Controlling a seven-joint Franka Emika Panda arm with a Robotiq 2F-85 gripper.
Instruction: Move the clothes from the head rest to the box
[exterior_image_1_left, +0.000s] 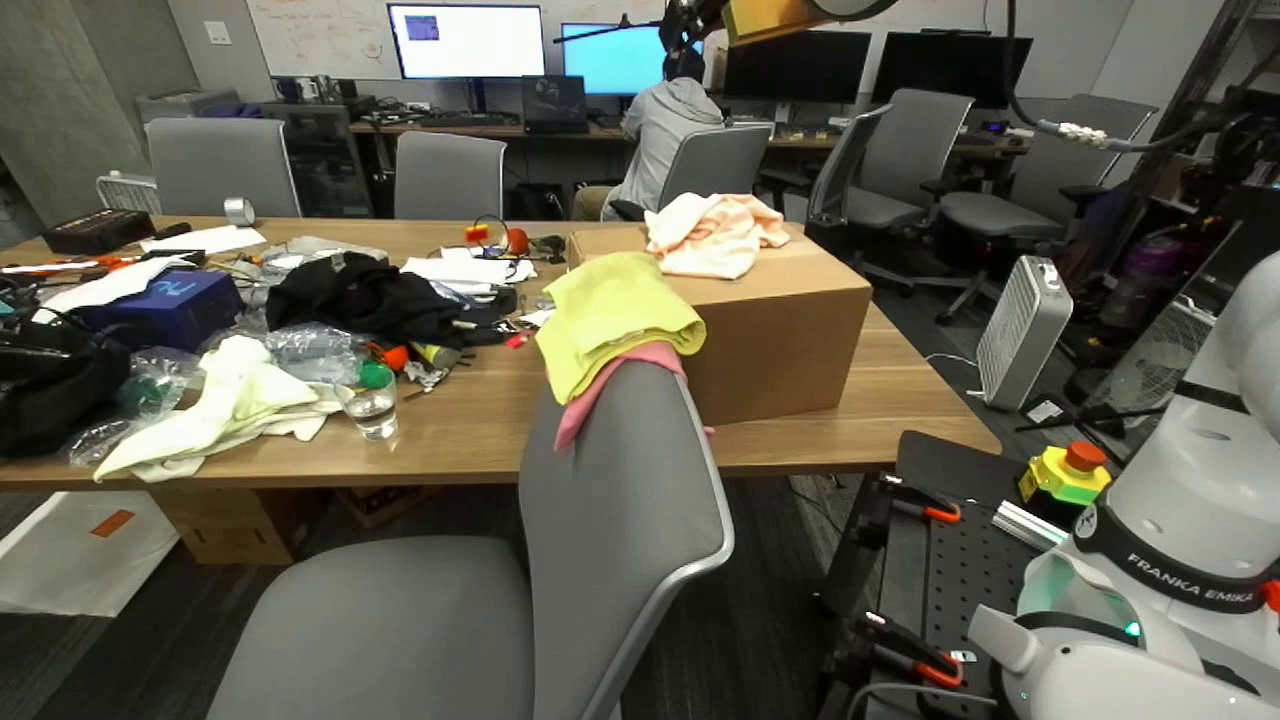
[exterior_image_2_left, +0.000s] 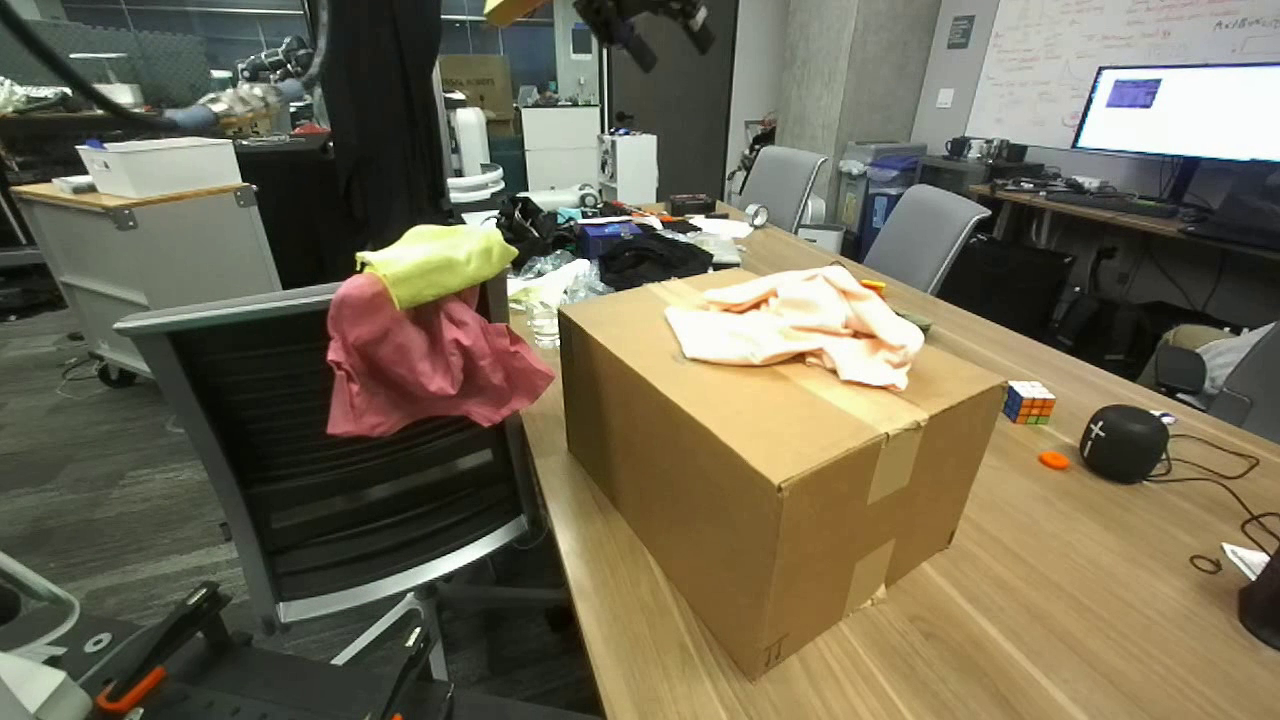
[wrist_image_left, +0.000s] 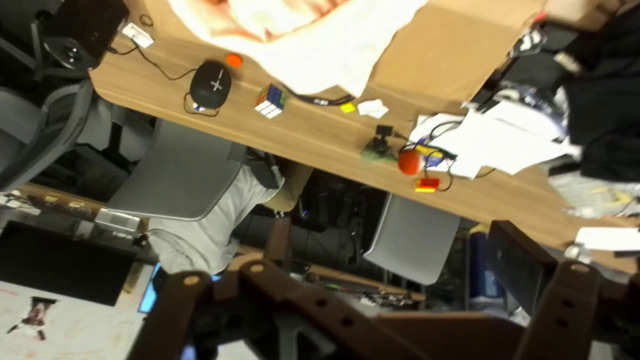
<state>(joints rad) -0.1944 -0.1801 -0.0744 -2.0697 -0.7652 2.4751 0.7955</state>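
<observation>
A yellow-green cloth (exterior_image_1_left: 620, 320) (exterior_image_2_left: 440, 262) lies folded over the top of the grey chair's backrest (exterior_image_1_left: 640, 490) (exterior_image_2_left: 230, 390). A pink-red cloth (exterior_image_2_left: 430, 360) (exterior_image_1_left: 598, 398) hangs under it down the back of the chair. A closed, taped cardboard box (exterior_image_1_left: 790, 350) (exterior_image_2_left: 670, 460) (wrist_image_left: 440, 55) stands on the table beside the chair. A crumpled peach cloth (exterior_image_1_left: 715, 235) (exterior_image_2_left: 800, 320) (wrist_image_left: 320, 50) lies on its lid. My gripper (exterior_image_1_left: 680, 55) (exterior_image_2_left: 672, 48) (wrist_image_left: 392, 240) is high above the table, open and empty, apart from all cloths.
The wooden table (exterior_image_1_left: 470, 430) (exterior_image_2_left: 1050, 560) carries clutter: a pale cloth (exterior_image_1_left: 230, 410), a water glass (exterior_image_1_left: 372, 405), a black cloth (exterior_image_1_left: 360, 300), a speaker (exterior_image_2_left: 1125, 443) and a puzzle cube (exterior_image_2_left: 1029, 402). A person (exterior_image_1_left: 670, 120) sits beyond the table.
</observation>
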